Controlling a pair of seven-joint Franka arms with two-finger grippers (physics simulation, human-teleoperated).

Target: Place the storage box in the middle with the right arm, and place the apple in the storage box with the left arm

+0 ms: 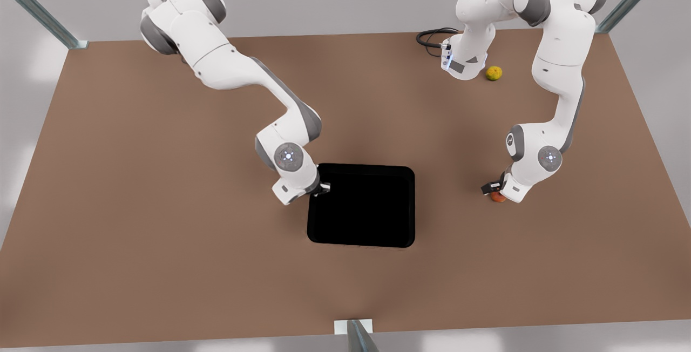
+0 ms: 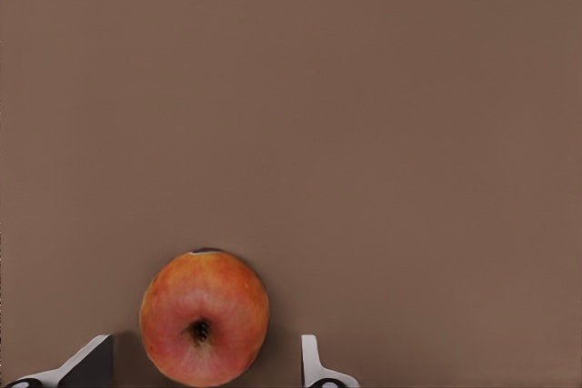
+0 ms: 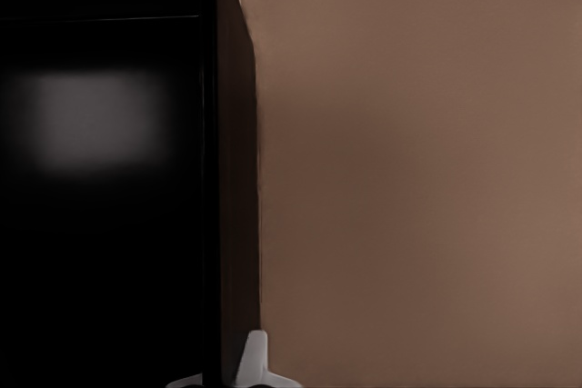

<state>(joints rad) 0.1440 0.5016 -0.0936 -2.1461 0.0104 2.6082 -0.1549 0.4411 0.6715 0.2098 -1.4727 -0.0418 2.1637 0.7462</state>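
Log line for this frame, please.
right gripper: on storage box wall, box mid-table | left gripper: open, straddling apple on table | apple not boxed

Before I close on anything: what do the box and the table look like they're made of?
The box looks like matte black plastic: uniformly dark, rounded corners, with a soft pale reflection on its floor in the right wrist view, so slightly glossy inside. It could also be coated metal. The table is flat, even brown with no grain or shine, like painted board or laminate, though the look leaves that open.
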